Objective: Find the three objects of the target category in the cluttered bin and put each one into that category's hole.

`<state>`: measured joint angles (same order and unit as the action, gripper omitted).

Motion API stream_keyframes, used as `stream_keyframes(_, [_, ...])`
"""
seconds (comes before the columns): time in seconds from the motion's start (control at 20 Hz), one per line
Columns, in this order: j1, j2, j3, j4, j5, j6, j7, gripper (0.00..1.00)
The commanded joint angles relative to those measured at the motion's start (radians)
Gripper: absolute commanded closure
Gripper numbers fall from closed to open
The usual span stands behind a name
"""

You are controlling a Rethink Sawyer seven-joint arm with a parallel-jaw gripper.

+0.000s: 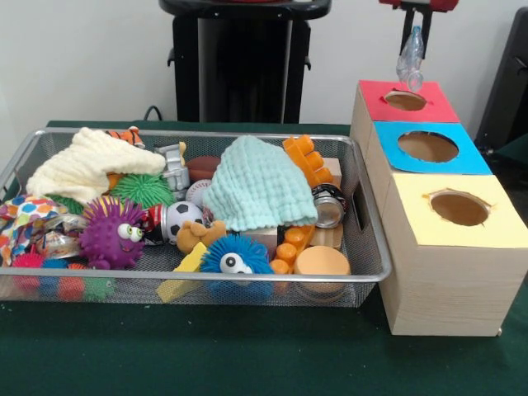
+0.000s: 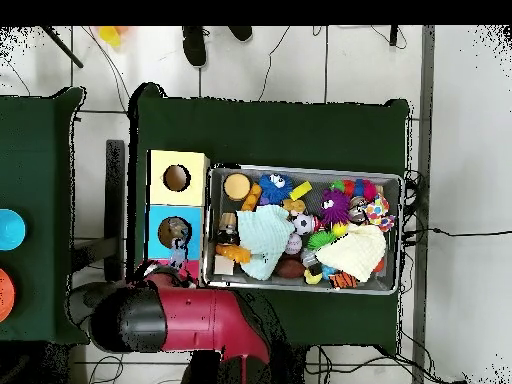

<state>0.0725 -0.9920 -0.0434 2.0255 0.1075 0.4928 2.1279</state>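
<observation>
On the green tabletop (image 1: 247, 355), nearest the front camera, sits the cluttered bin (image 1: 16, 165), a wire-mesh basket packed with toys. Along its near edge lie a blue googly-eyed spiky ball (image 1: 235, 257), a round orange disc (image 1: 322, 261) and a purple spiky ball (image 1: 111, 233). Further in are a small soccer ball (image 1: 180, 216), a crushed metal can (image 1: 328, 205), a mint-green cloth (image 1: 257, 183), a cream cloth (image 1: 87, 163) and orange plastic blocks (image 1: 304, 158).

Beside the bin's right end stands a row of three wooden boxes: the yellow-topped box (image 1: 458, 210) nearest, then the blue-topped one with the hole (image 1: 427, 146), then the red-topped box (image 1: 406, 101) farthest.

Above the blue box hangs the gripper (image 1: 415, 37), its jaws closed on a clear crumpled plastic bottle (image 1: 412, 62) whose lower end dangles right at the blue box's hole, not over the red one.

The step in hand looks like the delivery of a picked object. If the blue hole is the goal, the next move calls for lowering the bottle into that opening, then releasing; from where it hangs now it would likely drop into the blue box.
</observation>
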Motion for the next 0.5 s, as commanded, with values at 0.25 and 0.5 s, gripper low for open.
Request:
stream_keyframes(0.25, [0.015, 0.148, 0.008, -0.043, 0.082, -0.088, 0.228, 1.0])
stream_keyframes(0.5, [0.024, 0.213, 0.004, -0.081, 0.091, -0.173, 0.215, 1.0])
